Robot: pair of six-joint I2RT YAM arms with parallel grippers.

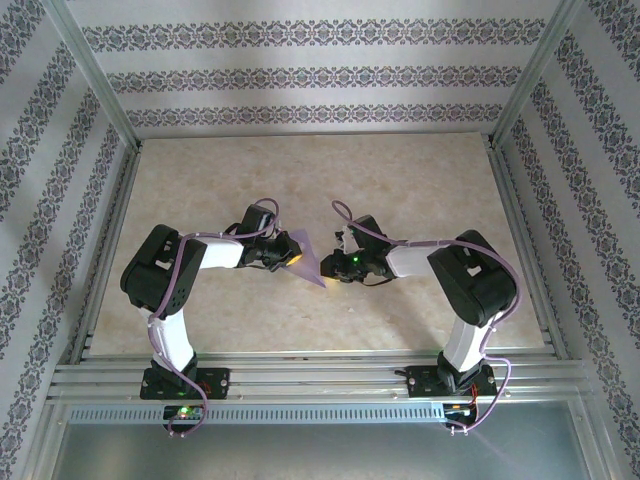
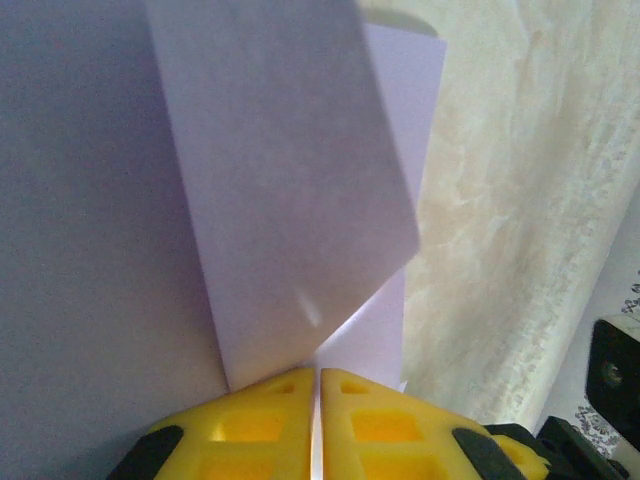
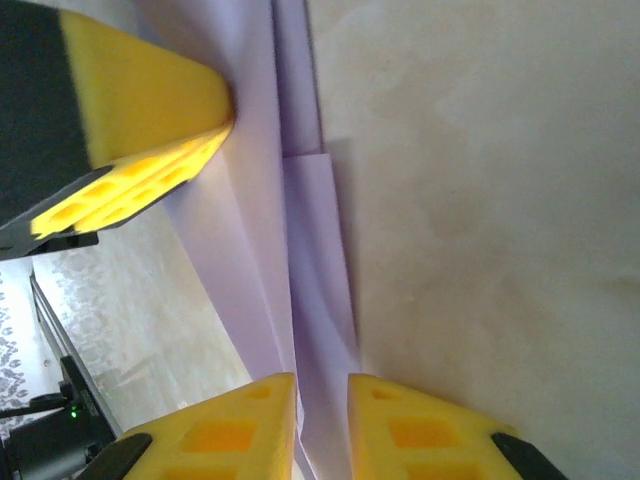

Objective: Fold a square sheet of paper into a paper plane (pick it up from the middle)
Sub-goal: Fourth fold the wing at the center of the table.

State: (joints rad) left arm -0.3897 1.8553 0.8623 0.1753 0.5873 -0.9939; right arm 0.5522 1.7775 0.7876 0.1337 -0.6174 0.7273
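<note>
though unclear from above, the wrist view shows left pincer (image 2: pixel 318 376) clamping paper (image 2: pixel 290 200)

White-and-black left arm (image 1: pixel 172 330) bent at the elbow, forearm angled inward, yellow-fingered left gripper (image 2: pixel 318 378) pinched tight on folded pale lavender paper sheet (image 2: pixel 290 200), white-and-black right arm (image 1: pixel 462 340) mirrored, right gripper (image 3: pixel 322 392) jaws slightly parted astride the sheet's edge, gripper tips near each other

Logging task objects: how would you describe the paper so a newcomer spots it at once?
On the beige table, look near its middle. The lavender paper sits there, partly folded, pinched in the left gripper. It is the only flat sheet in sight.
</note>
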